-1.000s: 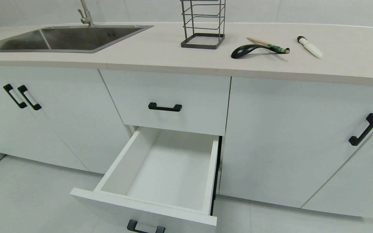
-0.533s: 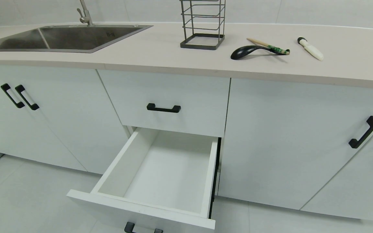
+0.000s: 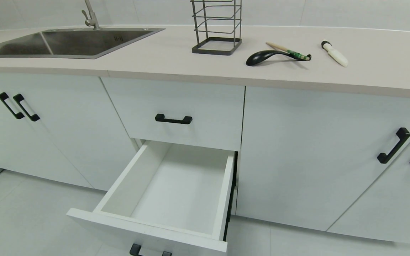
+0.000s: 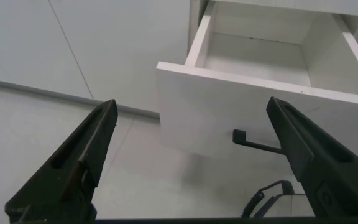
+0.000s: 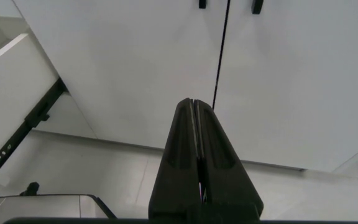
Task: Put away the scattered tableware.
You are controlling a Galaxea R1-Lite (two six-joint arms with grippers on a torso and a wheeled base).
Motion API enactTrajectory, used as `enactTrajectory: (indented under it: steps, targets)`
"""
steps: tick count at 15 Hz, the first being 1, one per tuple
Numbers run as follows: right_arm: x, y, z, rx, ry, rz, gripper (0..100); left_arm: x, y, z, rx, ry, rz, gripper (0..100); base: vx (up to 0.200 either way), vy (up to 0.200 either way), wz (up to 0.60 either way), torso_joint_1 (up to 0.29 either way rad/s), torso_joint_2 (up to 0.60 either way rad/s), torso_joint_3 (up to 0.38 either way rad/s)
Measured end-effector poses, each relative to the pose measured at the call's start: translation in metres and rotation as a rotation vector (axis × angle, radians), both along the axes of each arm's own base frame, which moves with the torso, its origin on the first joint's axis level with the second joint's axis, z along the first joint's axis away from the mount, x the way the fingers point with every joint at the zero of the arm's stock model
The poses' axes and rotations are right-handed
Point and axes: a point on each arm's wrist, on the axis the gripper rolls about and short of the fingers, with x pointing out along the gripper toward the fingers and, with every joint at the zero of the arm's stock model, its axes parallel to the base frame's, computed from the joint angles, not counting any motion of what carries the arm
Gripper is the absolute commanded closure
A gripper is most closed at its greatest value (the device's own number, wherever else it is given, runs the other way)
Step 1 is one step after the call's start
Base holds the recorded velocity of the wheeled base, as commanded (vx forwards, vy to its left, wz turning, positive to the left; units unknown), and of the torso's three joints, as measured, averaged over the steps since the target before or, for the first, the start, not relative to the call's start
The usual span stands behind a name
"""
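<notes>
Your black, curved plastic spoon (image 3: 262, 57) lies on the beige countertop (image 3: 155, 64), at three o'clock from the dark wire rack (image 3: 216, 32). Its long axis runs nine-to-three, with the bowl at nine. The handle tip seems to meet the green-banded wooden chopsticks (image 3: 287, 51), which slant ten-to-four. A white tool with a black cap (image 3: 334, 57) lies apart, further toward three.

I judge you are about to reach for it. Take the arched handle mid-length, closing twelve-to-six and clear of the chopsticks. The open white drawer (image 3: 222, 199) waits at seven o'clock. Your left gripper (image 4: 191, 162) is spread wide. The right gripper (image 5: 194, 106) is pressed together, so spread it first.
</notes>
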Motion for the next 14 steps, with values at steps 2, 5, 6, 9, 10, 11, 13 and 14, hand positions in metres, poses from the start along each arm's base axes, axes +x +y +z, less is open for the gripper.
enactTrajectory:
  steps: [2, 5, 6, 9, 10, 11, 13, 14]
  targets:
    - [0.0000, -0.0001, 0.0000, 0.001, 0.000, 0.003, 100, 0.0001, 0.0000, -0.0001, 0.000, 0.000, 0.001, 0, 0.000, 0.000, 0.00, 0.000, 0.00, 0.000]
    - [0.0000, 0.0000, 0.0000, 0.001, 0.000, 0.002, 100, 0.0001, 0.0000, 0.0000, 0.000, 0.000, 0.002, 0, 0.000, 0.000, 0.00, 0.000, 0.00, 0.000]
    - [0.0000, 0.0000, 0.0001, 0.001, -0.001, 0.001, 100, 0.0001, 0.0000, -0.0001, 0.000, 0.000, 0.001, 0, 0.200, 0.000, 0.00, -0.002, 0.00, 0.007]
    - [0.0000, 0.0000, 0.0001, 0.001, -0.001, 0.001, 100, 0.0001, 0.0000, 0.0000, 0.001, -0.001, 0.002, 0, 0.200, 0.000, 0.00, 0.002, 0.00, 0.001]
    - [0.0000, 0.0000, 0.0000, 0.001, 0.000, 0.001, 100, 0.0001, 0.0000, 0.0000, 0.001, -0.001, 0.002, 0, 0.200, 0.000, 0.00, -0.012, -0.01, 0.002]
    - [0.0000, 0.0000, 0.0001, 0.001, -0.001, 0.001, 100, 0.0001, 0.0000, 0.0001, 0.001, -0.001, 0.002, 0, 0.200, 0.000, 0.00, 0.002, 0.00, 0.007]
    - [0.0000, 0.0000, 0.0000, 0.000, 0.000, 0.001, 100, 0.0001, 0.0000, 0.0001, 0.000, -0.001, 0.003, 0, 0.000, 0.000, 0.00, 0.000, 0.00, 0.000]
    - [0.0000, 0.0000, 0.0000, 0.000, 0.000, 0.001, 100, 0.0001, 0.0000, 0.0001, 0.000, -0.001, 0.003, 0, 0.000, 0.000, 0.00, 0.000, 0.00, 0.000]
